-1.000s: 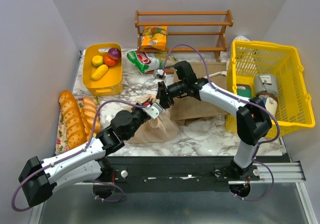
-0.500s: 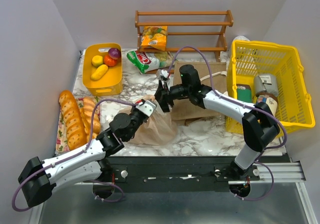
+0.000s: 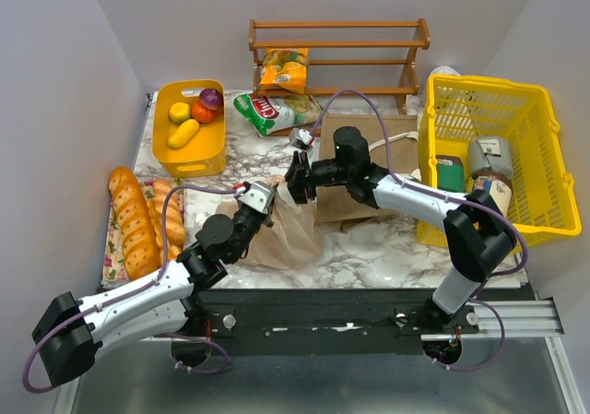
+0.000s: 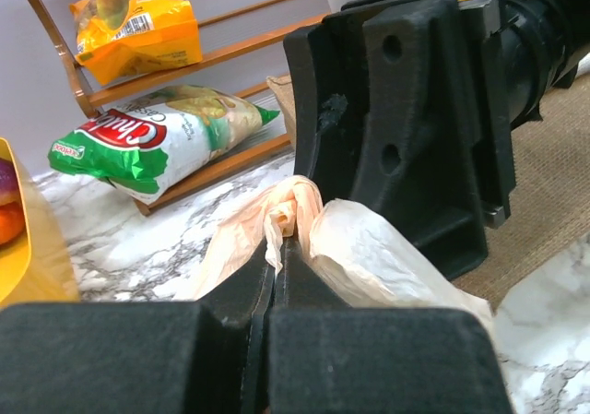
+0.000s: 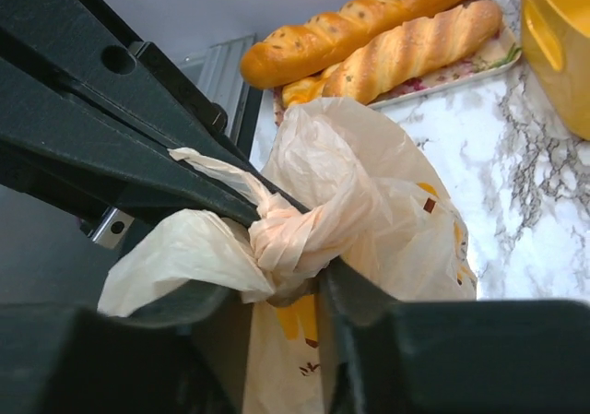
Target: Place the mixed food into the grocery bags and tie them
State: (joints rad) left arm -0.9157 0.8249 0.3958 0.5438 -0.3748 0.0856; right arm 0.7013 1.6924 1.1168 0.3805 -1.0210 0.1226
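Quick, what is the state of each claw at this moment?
Left claw: closed, pinching the plastic bag.
Right claw: partly open, closing on the knot of the same bag, it seems.

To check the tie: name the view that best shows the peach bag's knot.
Right wrist view: the knot sits close and centred, twisted handles plain. Left wrist view shows only its bunched edge above the shut left gripper. In the top external view it is covered; only the peach bag shows.
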